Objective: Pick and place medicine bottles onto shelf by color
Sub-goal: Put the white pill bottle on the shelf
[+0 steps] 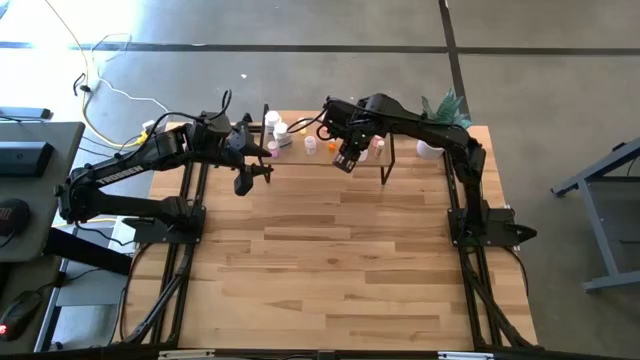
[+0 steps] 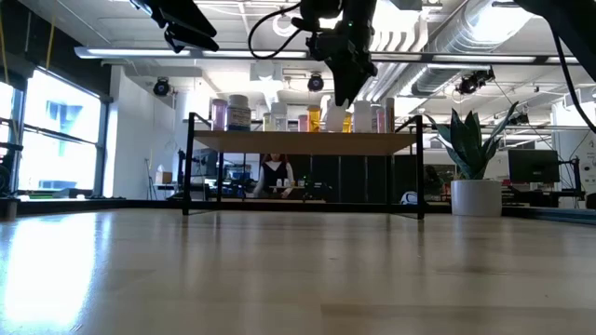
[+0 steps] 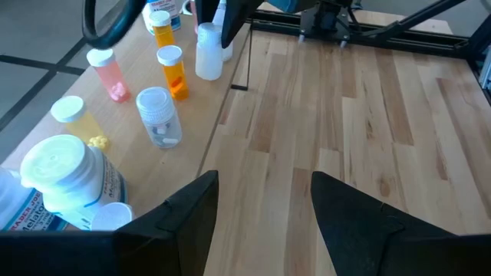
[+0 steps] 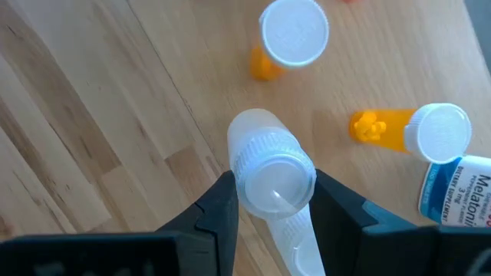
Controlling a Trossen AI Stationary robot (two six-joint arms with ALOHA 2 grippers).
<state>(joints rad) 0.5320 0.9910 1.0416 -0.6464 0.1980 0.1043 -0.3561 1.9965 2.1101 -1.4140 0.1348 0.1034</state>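
My right gripper (image 4: 272, 201) hangs over the low light-wood shelf with thin black legs (image 2: 303, 141) at the far side of the table, its two dark fingers (image 4: 219, 207) clamped on a small clear plastic medicine bottle with a ribbed translucent cap (image 4: 270, 170). From my right wrist I look straight down on that cap; the bottle's body is see-through and looks whitish against the wood. Just beyond it on the shelf stand an orange pill bottle with a white cap (image 4: 290, 34), seen from above, and another orange bottle with a white cap (image 4: 414, 130), beside a larger white bottle with a printed label (image 4: 460, 188).

My left gripper (image 3: 261, 215) hovers above the bare wooden tabletop (image 3: 368, 115) beside the shelf's left end, fingers spread apart with nothing between them. Ahead of it the shelf carries a pink bottle (image 3: 109, 73), a clear bottle holding white pills (image 3: 159, 115), an orange bottle (image 3: 173, 70), and a big white-capped white bottle (image 3: 65, 184).
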